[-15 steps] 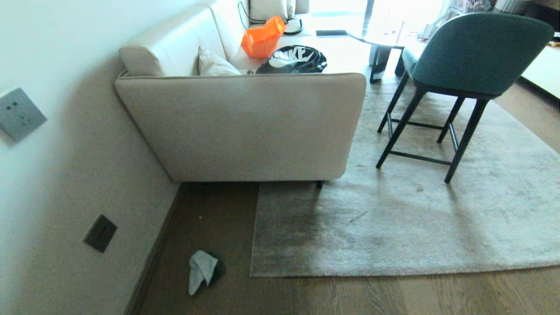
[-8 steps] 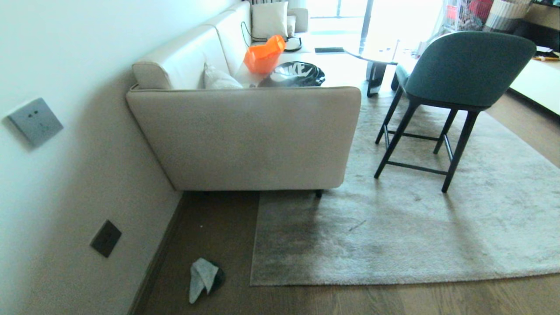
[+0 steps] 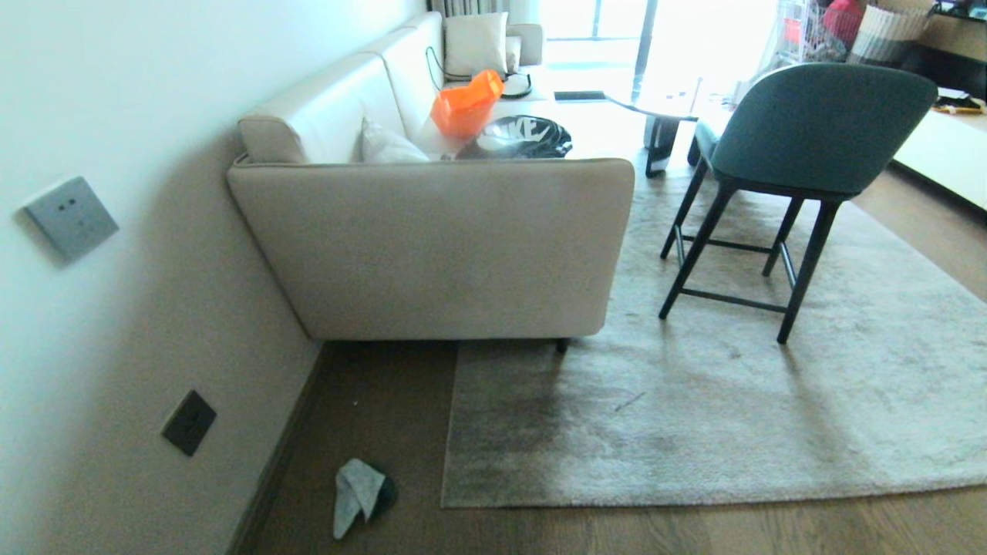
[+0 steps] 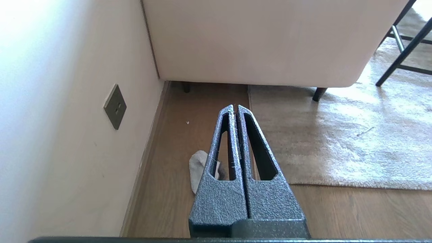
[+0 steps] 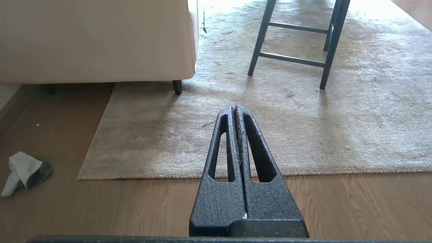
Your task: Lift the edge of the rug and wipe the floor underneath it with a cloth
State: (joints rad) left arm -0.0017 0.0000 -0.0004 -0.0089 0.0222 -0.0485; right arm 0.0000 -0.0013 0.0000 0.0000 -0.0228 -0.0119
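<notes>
Brown plank floor (image 3: 370, 401) runs between the wall and the rug edge (image 3: 451, 432), which lies flat near the sofa (image 3: 432, 247). Just beside the rug corner, the cloth (image 3: 355, 493) is left crumpled, untouched. Both the left gripper (image 4: 235, 109) and the right gripper (image 5: 235, 109) are clenched on nothing. With so narrow a gap, the baseboard could be struck, or the sofa-pinned rug might be dragged rather than lifted.

2 dark speckled metal tools, left (image 4: 235, 107) and right (image 5: 235, 108), each of tapered, slotted triangular fingers
</notes>
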